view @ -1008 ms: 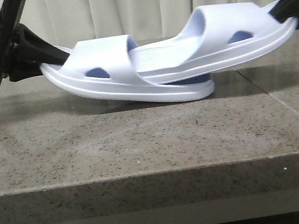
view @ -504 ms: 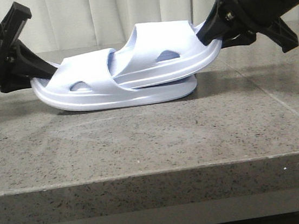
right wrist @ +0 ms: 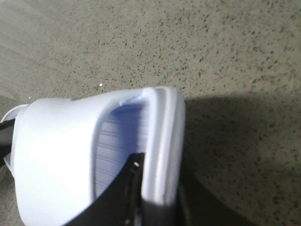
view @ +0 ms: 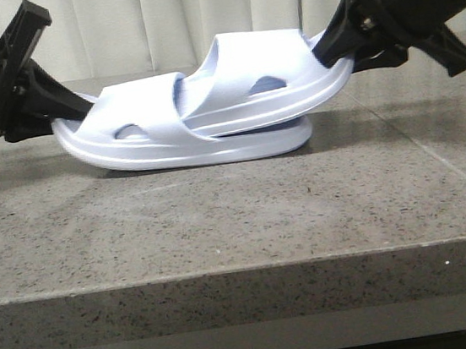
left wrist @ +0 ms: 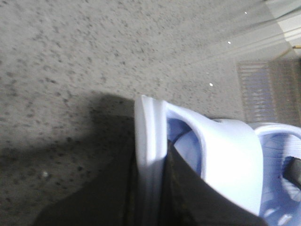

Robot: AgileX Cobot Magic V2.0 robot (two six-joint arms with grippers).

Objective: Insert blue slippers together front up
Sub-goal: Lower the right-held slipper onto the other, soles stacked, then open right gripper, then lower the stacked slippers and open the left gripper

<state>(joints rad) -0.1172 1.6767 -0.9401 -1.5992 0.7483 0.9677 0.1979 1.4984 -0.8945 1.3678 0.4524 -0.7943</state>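
Two pale blue slippers are nested on the grey stone table (view: pixel 221 218). The lower slipper (view: pixel 152 142) lies with its sole near the table, strap at the left. The upper slipper (view: pixel 265 85) is pushed under that strap and tilts up to the right. My left gripper (view: pixel 67 105) is shut on the lower slipper's toe edge (left wrist: pixel 150 141), its fingers (left wrist: pixel 183 188) on either side of the sole. My right gripper (view: pixel 336 47) is shut on the upper slipper's toe edge (right wrist: pixel 160 155), one finger (right wrist: pixel 124 188) inside on the footbed.
The stone table's front edge (view: pixel 244 267) runs across the lower part of the front view. A seam in the stone (view: pixel 435 158) runs diagonally at the right. Pale curtains (view: pixel 196 13) hang behind.
The right gripper pushed the upper slipper leftward, deep under the lower slipper's strap. Over the last half second the nested pair shifted slightly right and the left end lifted a little.
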